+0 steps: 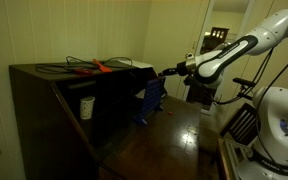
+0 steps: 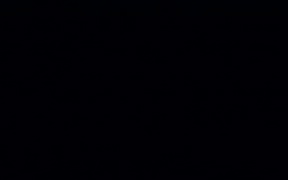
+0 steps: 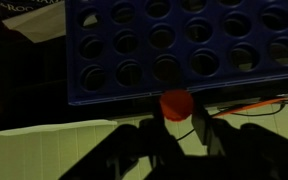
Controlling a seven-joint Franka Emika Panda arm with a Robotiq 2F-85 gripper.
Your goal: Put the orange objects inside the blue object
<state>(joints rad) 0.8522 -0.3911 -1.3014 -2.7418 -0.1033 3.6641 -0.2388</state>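
Dark wooden cabinet [image 1: 39, 95], white cup [image 1: 86, 106] near blue plastic grid of round holes [image 1: 149, 100] on glossy bench [image 1: 179, 135]; jaws clenched on small orange-red disc [image 3: 176, 103] just above it.

Orange-red disc [image 3: 176, 104], blue grid [image 3: 104, 94]

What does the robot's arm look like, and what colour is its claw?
The arm is made of smooth, rounded white shells with black parts at the joints. Its claw is black, with two chunky, angular fingers. The room is dim, but black cables can be made out along the arm.
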